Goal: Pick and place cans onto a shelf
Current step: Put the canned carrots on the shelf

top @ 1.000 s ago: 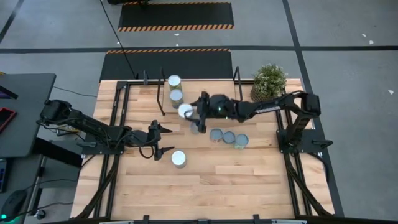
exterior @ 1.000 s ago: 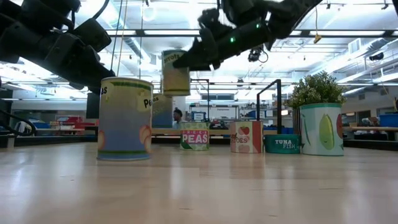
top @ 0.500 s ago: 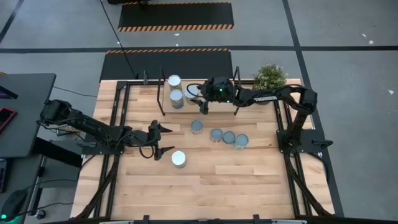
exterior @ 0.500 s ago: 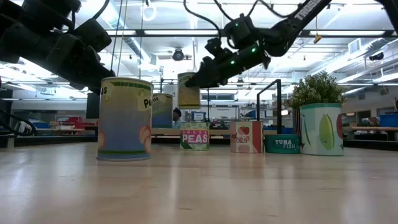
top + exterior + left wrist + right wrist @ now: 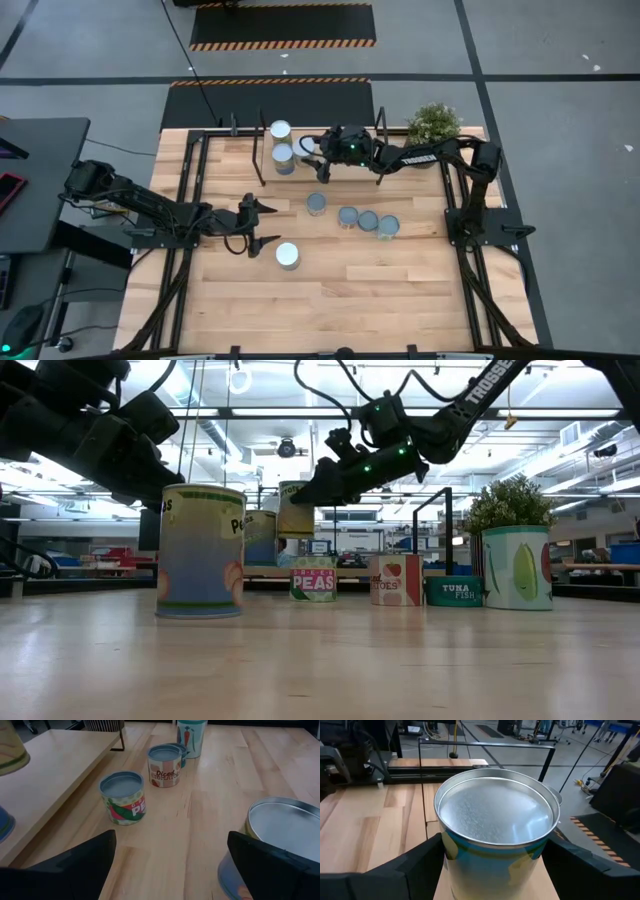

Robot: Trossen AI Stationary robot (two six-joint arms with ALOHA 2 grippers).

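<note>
High view: near the top middle, the right gripper (image 5: pixel 312 150) squeezes a can (image 5: pixel 495 827) that seems to sit above the shelf (image 5: pixel 335 170), while the left gripper (image 5: pixel 263 224) waits wide apart, lower left.

Overhead, table-level and two wrist views share cans (image 5: pixel 347 216).
</note>
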